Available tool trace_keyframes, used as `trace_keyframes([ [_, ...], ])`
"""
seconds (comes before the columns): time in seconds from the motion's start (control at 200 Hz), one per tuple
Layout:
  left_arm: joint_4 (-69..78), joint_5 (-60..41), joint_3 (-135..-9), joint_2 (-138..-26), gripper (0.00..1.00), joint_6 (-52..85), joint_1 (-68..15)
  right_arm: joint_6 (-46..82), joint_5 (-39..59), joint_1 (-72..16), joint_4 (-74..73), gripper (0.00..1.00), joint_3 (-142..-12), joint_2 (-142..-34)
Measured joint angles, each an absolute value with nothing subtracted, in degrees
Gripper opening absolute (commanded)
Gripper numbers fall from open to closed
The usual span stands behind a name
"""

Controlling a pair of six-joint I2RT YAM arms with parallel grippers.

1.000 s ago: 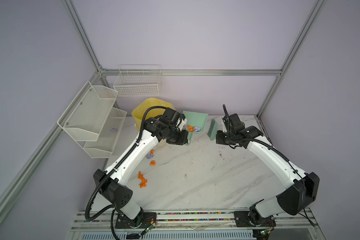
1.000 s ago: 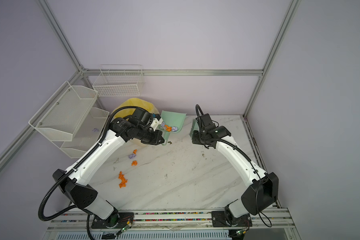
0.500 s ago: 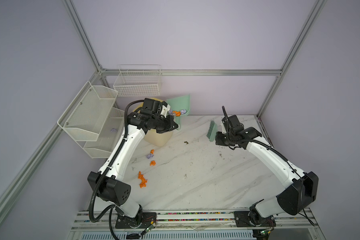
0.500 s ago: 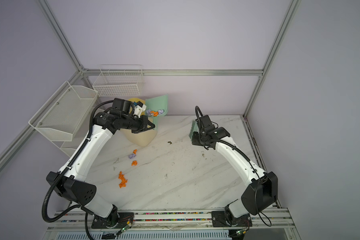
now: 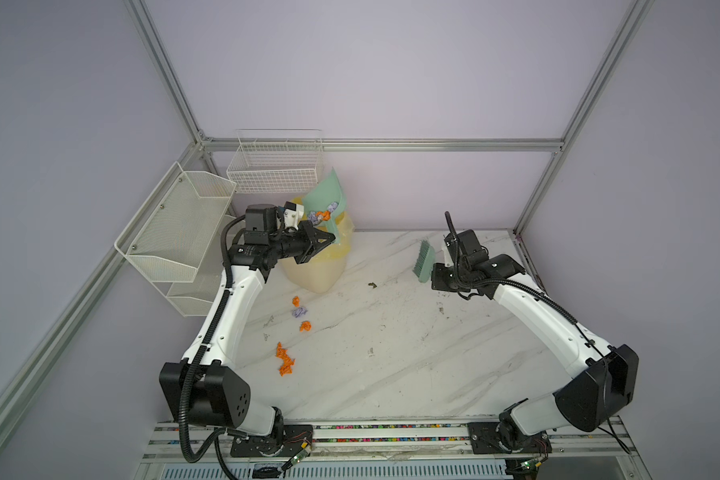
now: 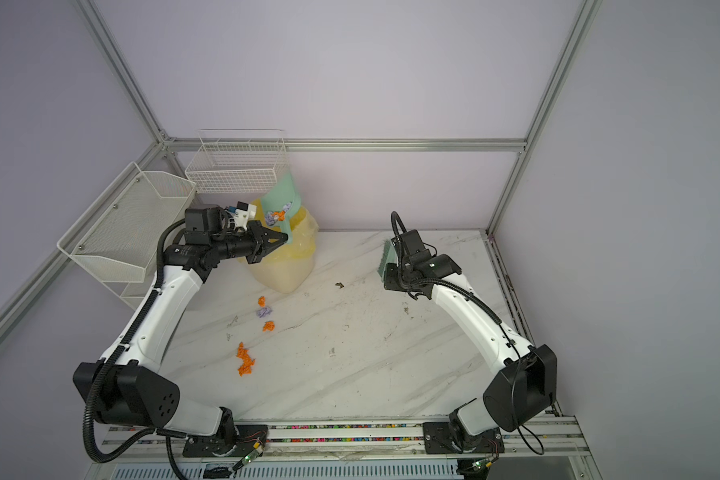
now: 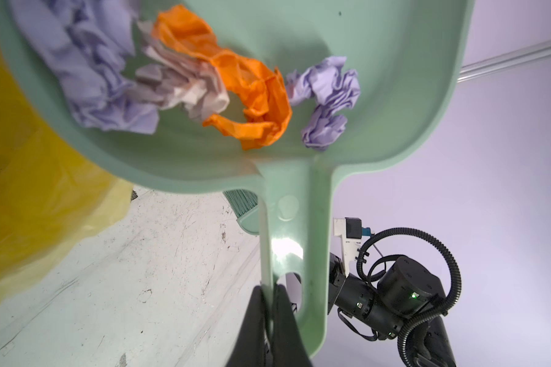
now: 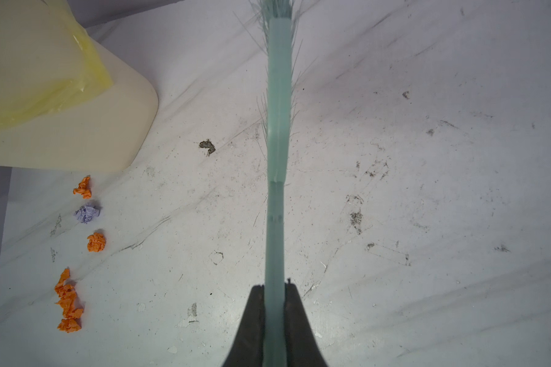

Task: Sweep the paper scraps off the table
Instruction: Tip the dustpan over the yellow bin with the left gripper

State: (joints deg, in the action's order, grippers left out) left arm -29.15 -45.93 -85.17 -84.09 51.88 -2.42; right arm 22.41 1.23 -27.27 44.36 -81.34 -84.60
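A green dustpan (image 5: 325, 193) (image 7: 395, 79) hangs tilted over the yellow-bagged bin (image 5: 314, 274), my left gripper (image 5: 327, 241) (image 7: 269, 287) shut on its handle. Orange, lavender and whitish paper scraps (image 7: 255, 92) lie bunched in the pan near the handle. More paper scraps (image 5: 305, 326) (image 8: 96, 242) lie on the table (image 5: 412, 353) in front of the bin, with an orange cluster (image 5: 285, 359) nearer the front. At the back right of the table, my right gripper (image 5: 433, 276) (image 8: 275, 286) is shut on the handle of a green brush (image 5: 425, 259) (image 8: 279, 127), held above the table with its bristles pointing away.
White wire shelves (image 5: 175, 232) hang on the left wall and a wire basket (image 5: 275, 170) on the back wall just above the dustpan. A dark speck (image 5: 372, 284) lies between the bin and the brush. Metal frame posts stand at the back corners.
My left arm has lifted the dustpan a little higher, swung it left over the bin and tipped it up. The right arm with the brush has hardly moved.
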Motion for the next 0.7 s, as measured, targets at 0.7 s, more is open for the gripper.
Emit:
trace_keyframes([
  [0.7, 26.68, -56.80, -62.46, -83.59, 0.00, 97.27, 4.73, 22.24, 1.26, -27.27, 44.38, 0.00, -81.36, -83.44],
])
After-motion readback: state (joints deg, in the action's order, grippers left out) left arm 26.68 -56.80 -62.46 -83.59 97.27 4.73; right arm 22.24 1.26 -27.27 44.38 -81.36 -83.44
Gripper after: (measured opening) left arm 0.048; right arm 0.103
